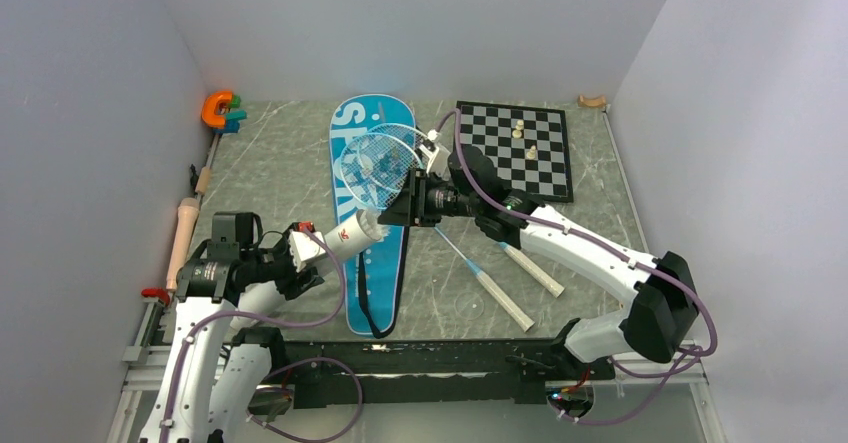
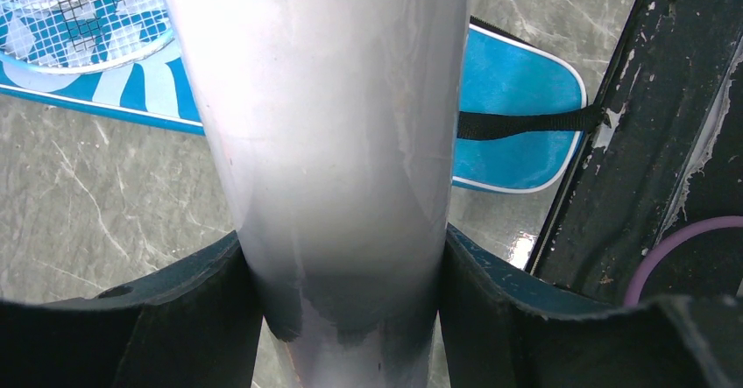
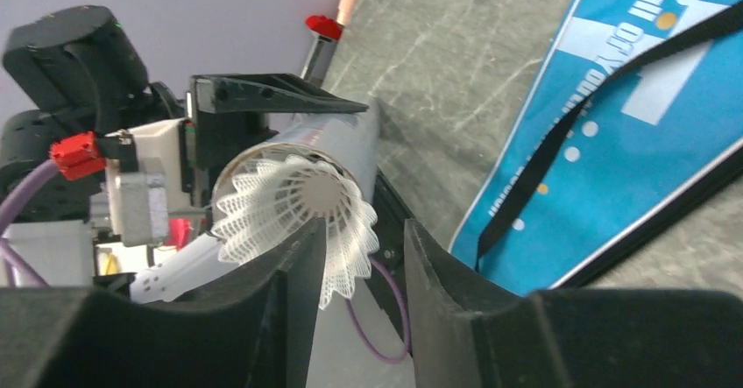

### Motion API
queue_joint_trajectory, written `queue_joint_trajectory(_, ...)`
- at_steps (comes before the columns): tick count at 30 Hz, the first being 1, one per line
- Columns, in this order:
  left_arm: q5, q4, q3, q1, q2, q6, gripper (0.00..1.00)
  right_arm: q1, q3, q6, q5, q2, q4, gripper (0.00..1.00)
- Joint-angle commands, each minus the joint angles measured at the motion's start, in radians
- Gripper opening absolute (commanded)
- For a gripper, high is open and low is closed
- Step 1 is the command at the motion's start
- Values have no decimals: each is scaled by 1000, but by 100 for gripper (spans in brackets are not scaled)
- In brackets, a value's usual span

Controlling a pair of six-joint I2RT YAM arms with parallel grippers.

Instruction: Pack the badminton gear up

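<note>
Robot lab cell: plain white enclosure walls (image 1: pixel 420 23), marbled worktable (image 1: pixel 280 183).

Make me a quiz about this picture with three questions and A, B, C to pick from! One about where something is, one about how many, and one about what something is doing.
1. Where do the heads of the rackets lie?
A on the chessboard
B on the blue bag
C on the floor

2. How many rackets are there?
A one
B two
C four

3. What is the left gripper doing?
A hanging open and empty
B holding a racket
C shut on the white tube

Answers:
1 B: the stringed heads overlap the upper part of the bag.
2 B: two white handles lie side by side on the table.
3 C: its fingers press both sides of the tube, which has a shuttlecock in its mouth.
</note>
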Motion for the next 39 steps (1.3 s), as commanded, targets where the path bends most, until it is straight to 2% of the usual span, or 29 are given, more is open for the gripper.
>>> queue_joint_trajectory(1, 48, 17, 27, -3, -8, 5, 38, -18, 62, -91, 17, -44, -93, 44)
queue_joint_trajectory(14, 61, 7, 46, -3, -3, 0, 39, 7, 145, -166, -7, 40, -161, 43)
queue_joint_trajectory(22, 89, -5, 58, -4, -7, -5, 40, 51, 197, -215, 49, 105, -233, 39)
queue_joint_trajectory(27, 99, -10, 68, -6, -10, -7, 40, 84, 218, -241, 88, 121, -253, 49)
queue_joint_trajectory(37, 110, -13, 86, -16, -15, -22, 40, 151, 255, -231, 78, 201, -219, 56)
queue_joint_trajectory(39, 108, -14, 85, -17, -15, -22, 40, 151, 257, -233, 78, 197, -220, 63)
